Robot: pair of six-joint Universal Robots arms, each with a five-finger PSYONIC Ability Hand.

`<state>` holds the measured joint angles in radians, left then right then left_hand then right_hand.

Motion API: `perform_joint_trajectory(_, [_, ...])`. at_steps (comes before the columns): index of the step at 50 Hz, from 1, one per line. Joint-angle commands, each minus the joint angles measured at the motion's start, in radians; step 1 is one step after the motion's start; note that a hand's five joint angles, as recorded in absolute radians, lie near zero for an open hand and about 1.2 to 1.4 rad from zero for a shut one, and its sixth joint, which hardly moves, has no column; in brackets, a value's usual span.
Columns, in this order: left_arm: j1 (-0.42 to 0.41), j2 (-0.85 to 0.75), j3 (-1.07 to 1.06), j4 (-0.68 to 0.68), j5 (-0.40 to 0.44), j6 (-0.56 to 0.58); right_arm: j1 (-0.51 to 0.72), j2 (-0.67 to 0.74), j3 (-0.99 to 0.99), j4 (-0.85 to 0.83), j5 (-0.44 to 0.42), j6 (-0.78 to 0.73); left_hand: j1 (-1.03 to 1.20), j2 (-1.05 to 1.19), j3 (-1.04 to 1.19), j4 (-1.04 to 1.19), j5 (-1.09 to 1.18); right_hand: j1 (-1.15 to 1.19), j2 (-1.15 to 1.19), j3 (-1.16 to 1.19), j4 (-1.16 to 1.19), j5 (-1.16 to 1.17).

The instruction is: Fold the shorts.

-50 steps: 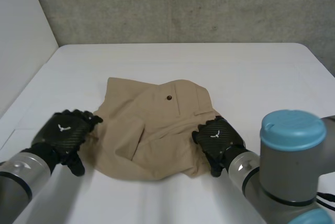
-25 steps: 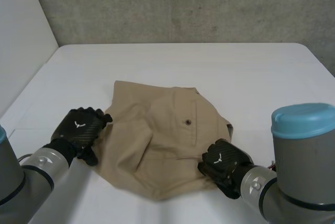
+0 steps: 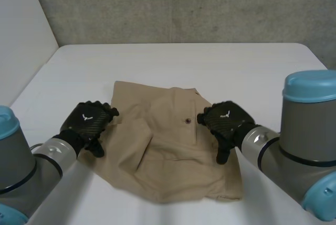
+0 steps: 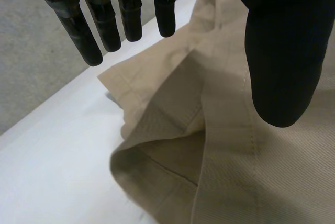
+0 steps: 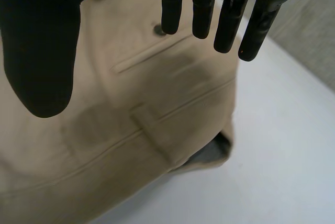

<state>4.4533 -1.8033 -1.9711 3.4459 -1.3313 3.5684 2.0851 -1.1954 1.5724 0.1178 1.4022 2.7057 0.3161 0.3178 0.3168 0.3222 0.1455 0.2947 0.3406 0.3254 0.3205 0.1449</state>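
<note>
The tan shorts (image 3: 168, 141) lie folded in a rough heap in the middle of the white table (image 3: 184, 62), a dark pocket button (image 3: 188, 122) facing up. My left hand (image 3: 86, 122) hovers at the shorts' left edge, fingers (image 4: 104, 20) straight and spread above a folded hem (image 4: 157, 145), holding nothing. At the right side of the shorts, near the button, my right hand (image 3: 224, 121) also has straight fingers (image 5: 225, 20). They hang above the waistband with its belt loop (image 5: 154, 130) and grip nothing.
A grey concrete wall (image 3: 184, 4) backs the table, and a white panel (image 3: 21, 36) stands at the left. Bare tabletop surrounds the shorts on every side.
The shorts were dragged toward me and turned, the button swinging right. My right hand has since let go and lifted from the near right corner up to the button; the left hand shifted slightly right.
</note>
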Motion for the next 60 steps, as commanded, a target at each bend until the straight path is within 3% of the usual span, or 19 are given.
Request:
perform_joint_trajectory(1, [0.000,-0.082,0.035,-0.004,0.034,0.006,0.001,0.057,0.008,0.005,-0.008,0.040,0.147,0.145,0.146,0.141,0.143,0.040,-0.006,0.009,0.014,0.015])
perform_joint_trajectory(12, [-0.002,-0.123,0.054,-0.011,0.026,0.078,0.003,0.134,0.012,-0.061,-0.003,0.086,0.625,0.623,0.624,0.619,0.621,0.192,0.146,0.161,0.166,0.167])
perform_joint_trajectory(15, [-0.002,-0.125,0.055,-0.011,0.026,0.081,0.003,0.148,0.012,-0.098,-0.002,0.086,0.874,0.873,0.874,0.868,0.870,0.579,0.533,0.548,0.553,0.554])
perform_joint_trajectory(16, [-0.003,-0.123,0.055,-0.011,0.024,0.081,0.003,0.146,0.012,-0.110,0.000,0.085,0.954,0.952,0.953,0.947,0.950,0.999,0.953,0.968,0.973,0.974])
perform_joint_trajectory(17, [-0.006,-0.123,0.055,-0.013,0.023,0.081,0.001,0.143,0.012,-0.116,0.001,0.086,1.079,1.077,1.078,1.073,1.075,1.101,1.055,1.070,1.075,1.076])
perform_joint_trajectory(23, [-0.029,-0.058,0.092,-0.016,-0.011,0.084,-0.008,0.096,-0.003,-0.125,0.000,0.074,1.080,1.078,1.079,1.074,1.076,1.102,1.056,1.071,1.076,1.077])
perform_joint_trajectory(29, [-0.038,0.207,0.156,-0.024,-0.083,0.069,-0.011,-0.091,-0.066,-0.119,-0.005,0.082,1.080,1.078,1.079,1.074,1.076,1.102,1.056,1.071,1.076,1.077])
perform_joint_trajectory(37, [-0.035,0.455,0.216,-0.057,-0.086,-0.026,-0.013,-0.245,-0.176,-0.063,-0.005,0.075,1.080,1.078,1.079,1.074,1.076,1.102,1.056,1.071,1.076,1.077])
perform_joint_trajectory(51, [-0.031,0.533,0.228,-0.211,-0.100,-0.056,-0.036,-0.292,-0.365,0.097,-0.008,0.072,1.080,1.078,1.079,1.074,1.076,1.102,1.056,1.071,1.076,1.077])
perform_joint_trajectory(60, [-0.043,0.630,0.368,-0.235,-0.155,-0.172,-0.034,-0.391,-0.540,0.141,-0.002,0.074,1.080,1.078,1.079,1.074,1.076,1.102,1.056,1.071,1.076,1.077])
